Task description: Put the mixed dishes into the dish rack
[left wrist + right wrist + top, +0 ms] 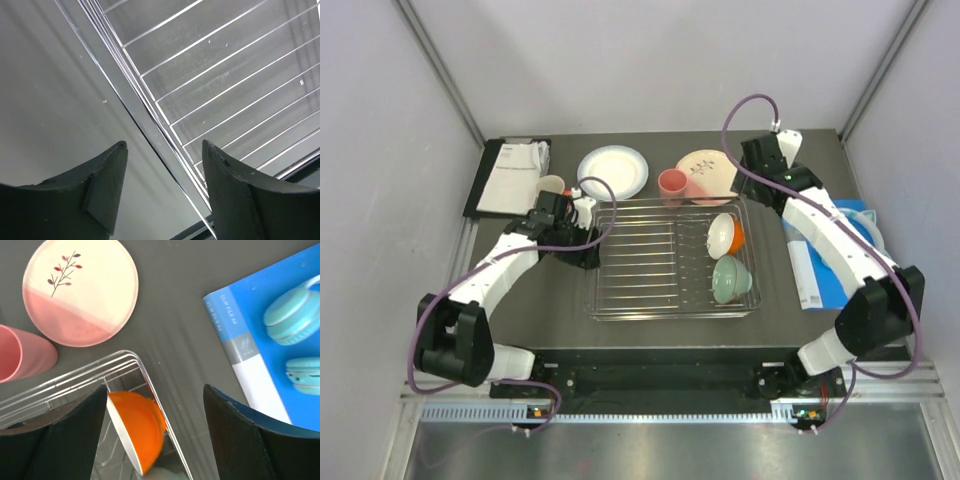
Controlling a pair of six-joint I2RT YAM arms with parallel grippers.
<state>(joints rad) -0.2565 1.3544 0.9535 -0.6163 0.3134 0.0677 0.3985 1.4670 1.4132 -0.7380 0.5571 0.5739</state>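
A dark grey tabletop (560, 300) carries a few stray items. At its far left corner lies a white printed booklet (515, 172), resting on a black backing sheet (478, 200) that shows along the booklet's left side. Along the right edge lies a blue folder (250, 320) with a grey band and a white lower part, its cover printed with small lettering. Turquoise headphones (292, 315) sit on top of the folder, both ear cups resting on its cover.

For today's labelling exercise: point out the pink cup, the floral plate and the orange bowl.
pink cup (35, 357): right wrist view, its side wall.
floral plate (82, 287): right wrist view, its cream centre.
orange bowl (140, 422): right wrist view, its orange outside.
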